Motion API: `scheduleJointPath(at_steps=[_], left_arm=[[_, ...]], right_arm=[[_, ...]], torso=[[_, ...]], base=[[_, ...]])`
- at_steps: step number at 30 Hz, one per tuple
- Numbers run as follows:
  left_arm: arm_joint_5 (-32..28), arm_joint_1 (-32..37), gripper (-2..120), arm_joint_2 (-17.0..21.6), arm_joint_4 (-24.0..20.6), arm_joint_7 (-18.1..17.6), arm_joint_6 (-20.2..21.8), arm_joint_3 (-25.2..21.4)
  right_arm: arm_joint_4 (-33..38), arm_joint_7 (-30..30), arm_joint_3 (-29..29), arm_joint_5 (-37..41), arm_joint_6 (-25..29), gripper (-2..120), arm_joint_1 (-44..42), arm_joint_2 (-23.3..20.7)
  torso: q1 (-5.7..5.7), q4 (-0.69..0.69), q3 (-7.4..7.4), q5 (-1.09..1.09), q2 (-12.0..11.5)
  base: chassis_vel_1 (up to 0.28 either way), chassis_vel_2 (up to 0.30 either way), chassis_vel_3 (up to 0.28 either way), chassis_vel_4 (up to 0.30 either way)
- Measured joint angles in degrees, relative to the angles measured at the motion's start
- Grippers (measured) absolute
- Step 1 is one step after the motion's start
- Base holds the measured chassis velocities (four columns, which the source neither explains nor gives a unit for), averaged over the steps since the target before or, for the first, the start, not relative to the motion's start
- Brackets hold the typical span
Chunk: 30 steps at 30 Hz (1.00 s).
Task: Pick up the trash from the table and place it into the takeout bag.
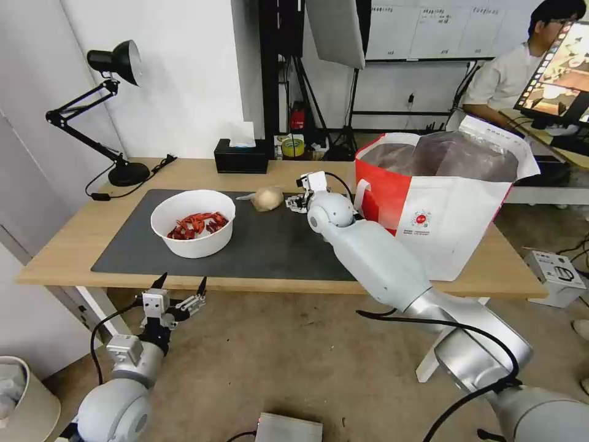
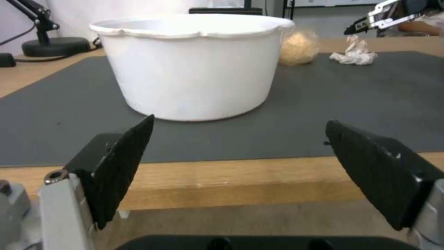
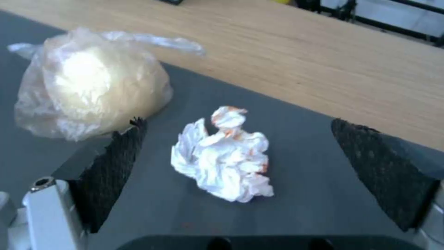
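Now: R gripper (image 3: 236,156) fingers apart over tissue wad (image 3: 224,156); L gripper (image 2: 236,163) fingers apart; bag (image 1: 454,221) logo unreadable.

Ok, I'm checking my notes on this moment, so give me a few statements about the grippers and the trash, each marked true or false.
1. The right gripper is open over the tissue wad. True.
2. The wad is already in the bag. False: it lies on the mat.
3. The left gripper holds the bowl. False: it is open, off the table's near edge.
4. The wrapped lump lies beside the wad. True.
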Motion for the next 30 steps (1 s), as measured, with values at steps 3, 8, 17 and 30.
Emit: scheduleJointPath(at_steps=[3,8,17,30], left_arm=[[0.0,0.0,100,0.2,0.1,0.0,0.0,0.0],[0.0,-0.1,100,0.2,0.2,0.0,0.0,0.4],[0.2,0.0,100,-0.1,0.3,0.0,0.0,0.8],[0.4,0.7,100,-0.1,-0.5,0.0,0.0,0.2]], right_arm=[[-0.8,-1.8,-0.2,-0.3,0.6,100,0.3,-0.1],[-1.6,-2.5,-0.2,-0.6,0.9,100,0.5,0.6],[-1.6,-2.1,-0.1,-0.8,0.9,100,0.4,1.1],[-1.2,-1.9,0.0,-0.6,0.4,100,0.3,0.5]], torso=[[0.0,0.0,0.0,0.0,0.0],[0.0,0.0,0.0,0.0,0.0],[0.0,0.0,-0.01,0.0,0.0],[0.0,0.0,-0.01,0.0,0.0]], base=[[0.0,0.0,0.0,0.0],[0.0,0.0,0.0,0.0],[0.0,0.0,0.0,0.0],[0.0,0.0,0.0,0.0]])
